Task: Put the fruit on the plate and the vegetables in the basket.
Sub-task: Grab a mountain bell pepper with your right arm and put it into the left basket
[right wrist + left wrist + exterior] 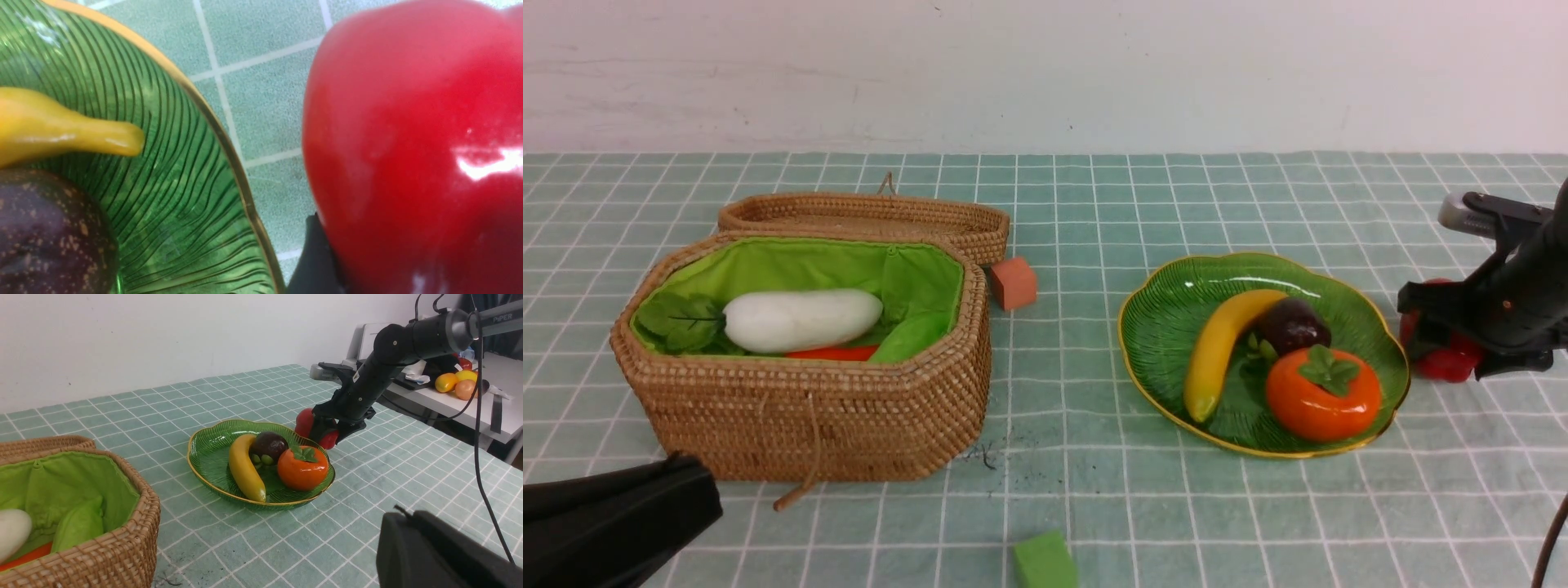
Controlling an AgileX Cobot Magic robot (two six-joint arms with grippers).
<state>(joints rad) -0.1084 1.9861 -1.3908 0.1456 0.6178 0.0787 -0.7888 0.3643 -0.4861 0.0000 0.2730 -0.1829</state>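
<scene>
While the right tool (1445, 343) straddles the red bell pepper (1450, 359) beside the plate (1176, 327), its grip cannot be told.

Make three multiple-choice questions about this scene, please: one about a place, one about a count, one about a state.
1. Where is the red bell pepper?
A. in the basket
B. on the plate
C. on the cloth beside the plate, at the right gripper

2. How many fruits lie on the plate?
A. two
B. three
C. four

3. How is the lid of the basket?
A. open, lying behind the basket
B. closed
C. missing

Answers:
1. C, the pepper sits outside the gold rim, with the right gripper around it.
2. B, banana, mangosteen and persimmon are there.
3. A, the green lining and the radish inside show.
</scene>
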